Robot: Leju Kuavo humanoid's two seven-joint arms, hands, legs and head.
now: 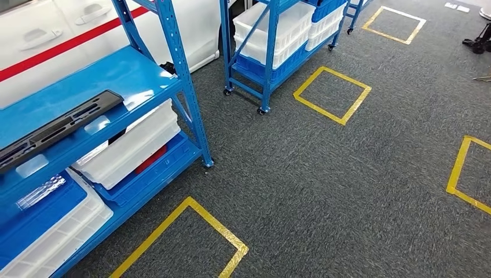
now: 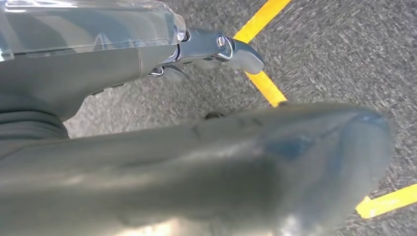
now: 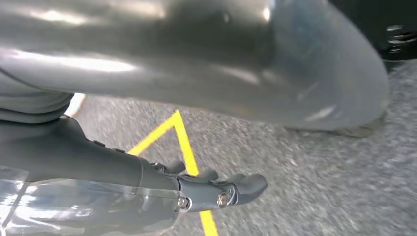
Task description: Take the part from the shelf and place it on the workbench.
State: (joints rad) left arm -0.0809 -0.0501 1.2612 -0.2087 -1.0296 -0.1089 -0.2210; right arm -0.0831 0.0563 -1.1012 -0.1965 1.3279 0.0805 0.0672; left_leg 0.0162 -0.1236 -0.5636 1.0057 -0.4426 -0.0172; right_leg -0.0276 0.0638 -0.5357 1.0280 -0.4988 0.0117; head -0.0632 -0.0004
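Note:
The part, a long black slotted plastic strip (image 1: 58, 124), lies flat on the upper blue board of the near shelf (image 1: 139, 72) at the left of the head view. My left hand (image 2: 206, 162) hangs over the grey carpet with its fingers (image 2: 231, 51) stretched out and nothing in it. My right hand (image 3: 196, 59) also hangs above the carpet, its fingers (image 3: 236, 189) straight and apart from the thumb, holding nothing.
White bins (image 1: 130, 145) and blue crates (image 1: 153, 174) fill the shelf's lower levels. A second wheeled blue rack (image 1: 269, 58) with white bins stands further back. Yellow tape squares (image 1: 191, 231) mark the grey carpet. A white vehicle with a red stripe (image 1: 52, 40) stands behind the shelf.

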